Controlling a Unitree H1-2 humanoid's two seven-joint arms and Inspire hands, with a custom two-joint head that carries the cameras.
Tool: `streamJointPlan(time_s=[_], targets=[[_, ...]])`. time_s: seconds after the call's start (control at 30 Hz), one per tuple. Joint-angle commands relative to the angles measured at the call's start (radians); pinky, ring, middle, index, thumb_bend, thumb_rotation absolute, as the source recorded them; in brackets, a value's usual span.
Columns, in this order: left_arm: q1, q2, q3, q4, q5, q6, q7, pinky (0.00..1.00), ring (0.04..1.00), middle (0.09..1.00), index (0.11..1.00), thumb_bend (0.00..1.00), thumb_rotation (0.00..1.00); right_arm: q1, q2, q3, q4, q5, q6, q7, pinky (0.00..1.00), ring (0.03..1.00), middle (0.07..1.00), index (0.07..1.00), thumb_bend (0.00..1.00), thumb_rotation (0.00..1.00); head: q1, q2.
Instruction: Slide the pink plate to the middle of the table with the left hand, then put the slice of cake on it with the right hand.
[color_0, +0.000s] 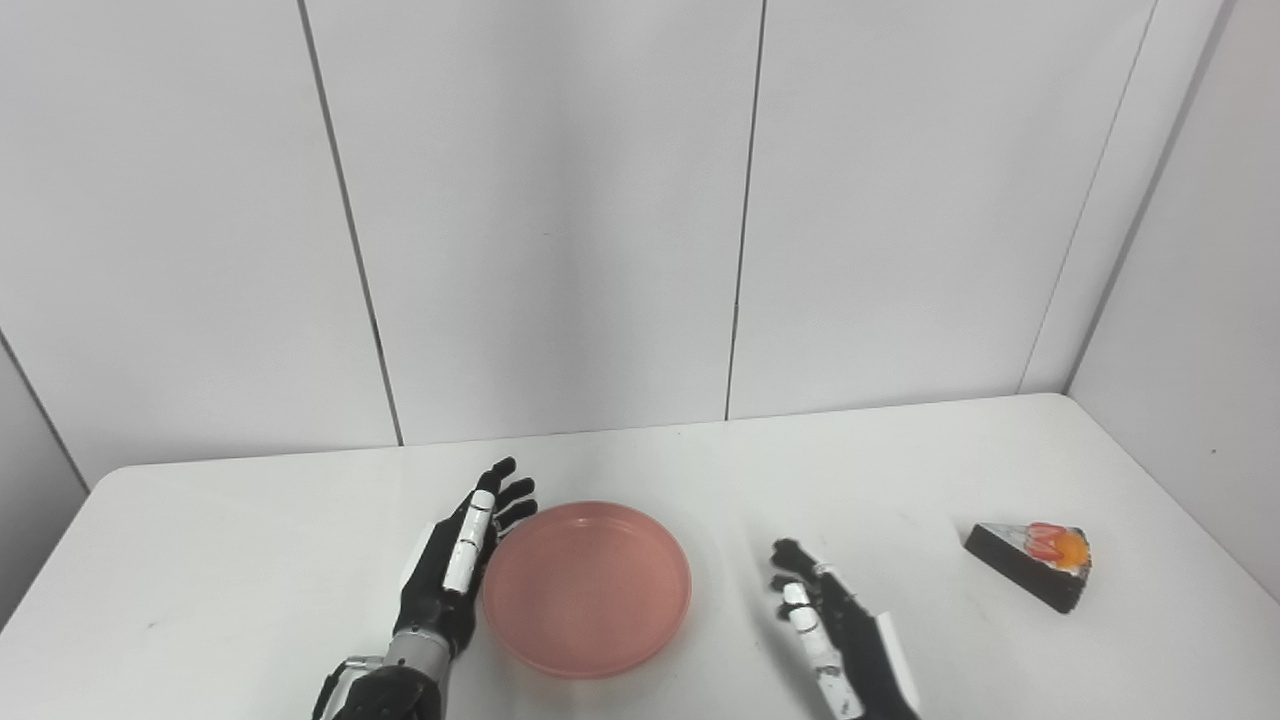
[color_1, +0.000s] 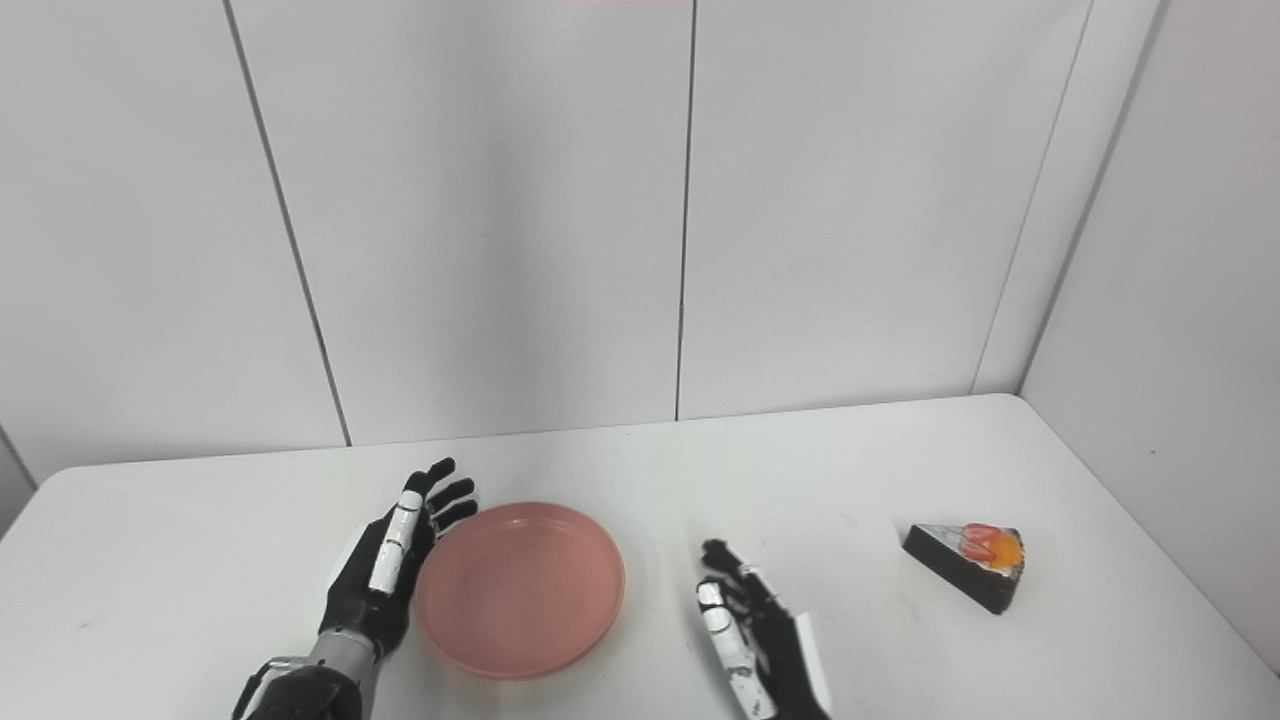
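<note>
A: Where's the plate?
B: Mid-surface, against the released left robot hand.
A: And the cake?
B: Far right, apart from the released right robot hand. Both views match.

On the white tabletop the pink plate lies empty, near the middle. The left hand stands edge-on against its left rim, fingers straight and spread. The right hand rests just right of the plate, holding nothing. The slice of cake sits well apart, far right.
</note>
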Motion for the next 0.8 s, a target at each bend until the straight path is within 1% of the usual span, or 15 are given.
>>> streamJointPlan(time_s=[0.0,0.07,0.13,0.2,0.27,0.37,0.4,0.47,0.5,0.53,0.57,0.63,0.7,0.77], targets=[[-0.019,0.011,0.007,0.008,-0.005,-0.04,-0.002,0.78,0.841,0.858,0.882,0.63,0.93,-0.037,-0.037,-0.01,-0.093,-0.088,-0.001,-0.02,0.68,0.783,0.814,0.81,0.73,1.0,-0.005,-0.001],[-0.022,0.012,0.008,0.016,-0.009,-0.049,-0.003,0.77,0.839,0.856,0.877,0.63,0.93,-0.042,-0.062,-0.019,-0.127,-0.132,0.008,-0.024,0.67,0.785,0.807,0.801,0.76,1.0,-0.005,-0.001],[-0.027,0.01,0.01,0.031,-0.009,-0.058,0.001,0.76,0.83,0.848,0.871,0.64,0.93,-0.05,-0.097,-0.032,-0.163,-0.173,0.027,-0.014,0.68,0.789,0.82,0.806,0.79,1.0,-0.007,-0.008],[-0.03,0.008,0.011,0.04,-0.01,-0.066,0.002,0.76,0.828,0.847,0.871,0.64,0.93,-0.063,-0.148,-0.043,-0.201,-0.251,0.057,0.003,0.69,0.787,0.827,0.813,0.8,1.0,-0.006,-0.01],[-0.032,0.005,0.013,0.047,-0.013,-0.069,0.002,0.76,0.827,0.845,0.868,0.64,0.92,-0.075,-0.193,-0.055,-0.229,-0.315,0.085,0.024,0.7,0.793,0.833,0.819,0.77,1.0,-0.001,-0.013],[-0.031,0.001,0.012,0.048,-0.016,-0.072,-0.001,0.76,0.825,0.841,0.862,0.65,0.92,-0.093,-0.246,-0.079,-0.249,-0.364,0.117,0.05,0.72,0.818,0.844,0.825,0.77,1.0,0.005,-0.02],[-0.03,0.001,0.012,0.046,-0.017,-0.071,-0.002,0.77,0.828,0.844,0.866,0.65,0.92,-0.099,-0.26,-0.086,-0.249,-0.373,0.123,0.053,0.67,0.789,0.825,0.82,0.77,0.94,0.005,-0.02],[-0.026,0.0,0.009,0.035,-0.017,-0.064,-0.003,0.78,0.835,0.85,0.868,0.63,0.93,-0.108,-0.293,-0.1,-0.241,-0.407,0.133,0.054,0.65,0.764,0.807,0.81,0.78,0.86,0.008,-0.021],[-0.024,-0.002,0.009,0.029,-0.019,-0.061,-0.004,0.78,0.835,0.85,0.868,0.63,0.93,-0.111,-0.313,-0.105,-0.233,-0.426,0.127,0.048,0.65,0.762,0.806,0.81,0.78,0.85,0.01,-0.021],[-0.021,-0.002,0.008,0.023,-0.02,-0.06,-0.005,0.78,0.837,0.852,0.87,0.62,0.93,-0.115,-0.333,-0.109,-0.224,-0.445,0.121,0.041,0.65,0.755,0.8,0.801,0.77,0.83,0.01,-0.021],[-0.02,-0.002,0.006,0.019,-0.018,-0.059,-0.005,0.79,0.839,0.855,0.875,0.62,0.93,-0.12,-0.349,-0.113,-0.212,-0.459,0.114,0.032,0.64,0.748,0.793,0.791,0.77,0.84,0.01,-0.021],[-0.016,-0.002,0.003,0.01,-0.015,-0.055,-0.004,0.79,0.84,0.858,0.881,0.62,0.93,-0.127,-0.373,-0.118,-0.194,-0.478,0.105,0.018,0.63,0.732,0.777,0.777,0.77,0.89,0.011,-0.021],[-0.013,-0.003,0.0,0.005,-0.009,-0.048,0.003,0.79,0.838,0.856,0.878,0.62,0.93,-0.138,-0.402,-0.122,-0.17,-0.502,0.11,0.014,0.64,0.729,0.773,0.776,0.77,0.94,0.011,-0.024],[-0.012,-0.005,-0.001,0.001,-0.007,-0.041,0.007,0.8,0.841,0.856,0.879,0.62,0.93,-0.152,-0.431,-0.128,-0.145,-0.527,0.125,0.017,0.66,0.73,0.766,0.764,0.8,0.94,0.012,-0.024]])
